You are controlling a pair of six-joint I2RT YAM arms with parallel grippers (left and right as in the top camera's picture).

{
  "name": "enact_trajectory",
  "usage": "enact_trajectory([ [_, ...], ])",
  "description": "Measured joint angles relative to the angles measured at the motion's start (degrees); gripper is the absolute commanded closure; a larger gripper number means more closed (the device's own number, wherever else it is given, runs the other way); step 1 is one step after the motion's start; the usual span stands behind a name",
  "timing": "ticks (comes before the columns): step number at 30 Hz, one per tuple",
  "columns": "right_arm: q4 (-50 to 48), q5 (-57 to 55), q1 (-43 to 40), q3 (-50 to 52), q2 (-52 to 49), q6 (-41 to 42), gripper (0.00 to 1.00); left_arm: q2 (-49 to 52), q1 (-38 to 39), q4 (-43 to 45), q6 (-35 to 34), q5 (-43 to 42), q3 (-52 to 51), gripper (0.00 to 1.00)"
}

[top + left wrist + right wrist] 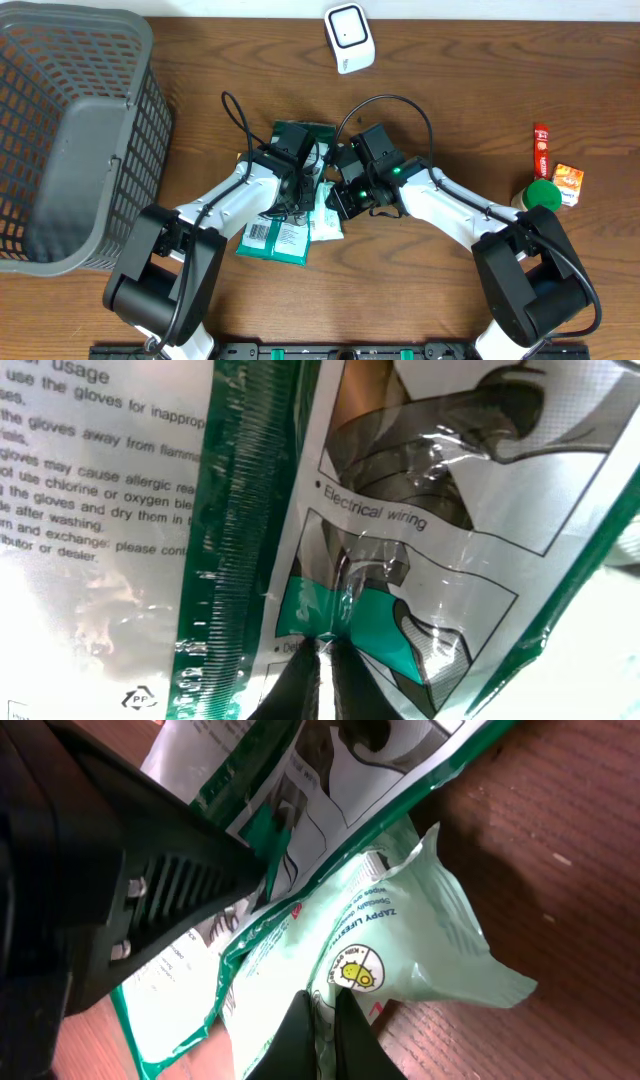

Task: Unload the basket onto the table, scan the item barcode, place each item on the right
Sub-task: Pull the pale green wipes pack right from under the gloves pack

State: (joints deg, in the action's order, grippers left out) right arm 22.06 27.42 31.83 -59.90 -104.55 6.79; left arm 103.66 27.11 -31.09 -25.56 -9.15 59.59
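The glove packet [288, 243] is half hidden overhead, its barcode [260, 232] too small to read.

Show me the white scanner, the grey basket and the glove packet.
white scanner [349, 38], overhead view, its top face.
grey basket [152, 120], overhead view, its mesh side wall.
glove packet [275, 241], overhead view, its lower end.

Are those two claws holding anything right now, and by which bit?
The left claw pinches the glove pack by its printed film. The right claw looks shut on the edge of the wipes pack.
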Motion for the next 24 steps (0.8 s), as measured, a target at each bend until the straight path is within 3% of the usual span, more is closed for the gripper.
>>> enact_trajectory([
  [13,10.23,-2.95,-6.49,0.0,6.49,-3.41,0.99,-2.43,0.02,-1.03,0.07,0.07,-0.13,0.93],
  [24,13.11,-3.91,-7.67,0.0,8.83,-8.79,0.99,-26.86,-0.02,-3.91,0.07,0.74,-0.33,0.86],
])
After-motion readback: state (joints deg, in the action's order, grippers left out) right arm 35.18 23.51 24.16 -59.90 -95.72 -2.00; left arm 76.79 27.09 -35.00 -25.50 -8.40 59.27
